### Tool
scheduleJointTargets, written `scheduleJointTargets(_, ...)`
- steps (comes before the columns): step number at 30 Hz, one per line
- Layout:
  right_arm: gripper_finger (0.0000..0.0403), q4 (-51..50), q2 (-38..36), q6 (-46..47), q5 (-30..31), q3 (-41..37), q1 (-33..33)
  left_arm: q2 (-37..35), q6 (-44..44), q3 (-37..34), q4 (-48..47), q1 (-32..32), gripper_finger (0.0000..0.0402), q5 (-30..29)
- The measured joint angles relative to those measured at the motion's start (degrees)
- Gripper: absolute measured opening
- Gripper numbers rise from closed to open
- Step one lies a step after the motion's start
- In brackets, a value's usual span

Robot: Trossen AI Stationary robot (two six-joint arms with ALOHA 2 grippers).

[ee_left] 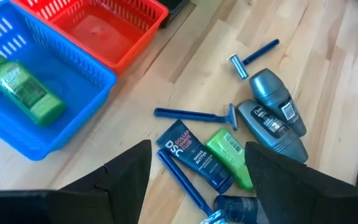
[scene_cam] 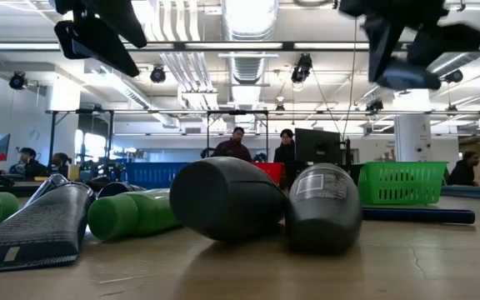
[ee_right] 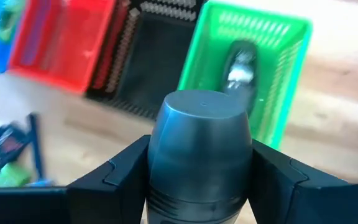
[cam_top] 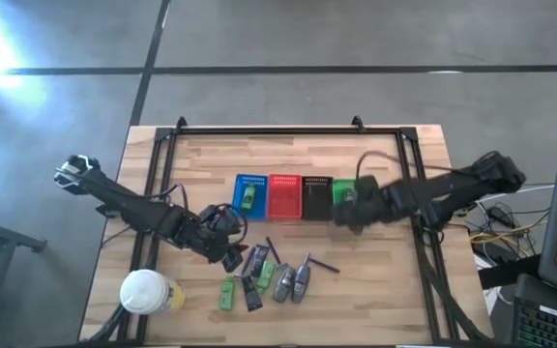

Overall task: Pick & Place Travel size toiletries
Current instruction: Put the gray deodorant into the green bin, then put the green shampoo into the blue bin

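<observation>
Blue basket (ee_left: pixel 73 118): one green tube (ee_left: pixel 23 87) lying flat inside. Red basket (ee_left: pixel 114 28): nothing visible inside. Black basket (ee_right: pixel 145 62): empty. Green basket (ee_right: pixel 253 68): grey oval piece (ee_right: pixel 241 65) lying inside.

Left gripper (ee_left: pixel 197 180): fingers spread wide, holding nothing, above loose pile of tubes, sachets, razors on table (ee_left: pixel 328 43).

Right gripper (ee_right: pixel 199 171): clamped on grey deodorant (ee_right: pixel 199 149), just short of green basket, long axis along fingers, rounded end pointing toward basket.
</observation>
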Motion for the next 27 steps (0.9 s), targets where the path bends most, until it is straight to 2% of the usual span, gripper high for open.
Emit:
scheduleJointTargets(5,0.0206,7.34,-3.99,-10.01,-5.58,-7.2,-10.24,0.0,-3.6,0.0,-0.65,-0.32,0.0264,2.12)
scheduleJointTargets(13,0.0215,19.28,-3.46,-15.84,-10.25,-16.8,-20.16,0.0,-11.0,0.0,-4.13,-2.49,0.0264,4.73)
scheduleJointTargets(20,0.0264,23.88,-1.91,-18.07,-10.21,-18.7,-22.08,0.0,-18.47,0.0,-7.53,-5.73,0.0264,5.12)
scheduleJointTargets(27,0.0309,23.15,-2.97,-19.91,-9.64,-17.24,-21.45,0.0,-23.84,0.0,-10.3,-9.38,0.0264,6.49)
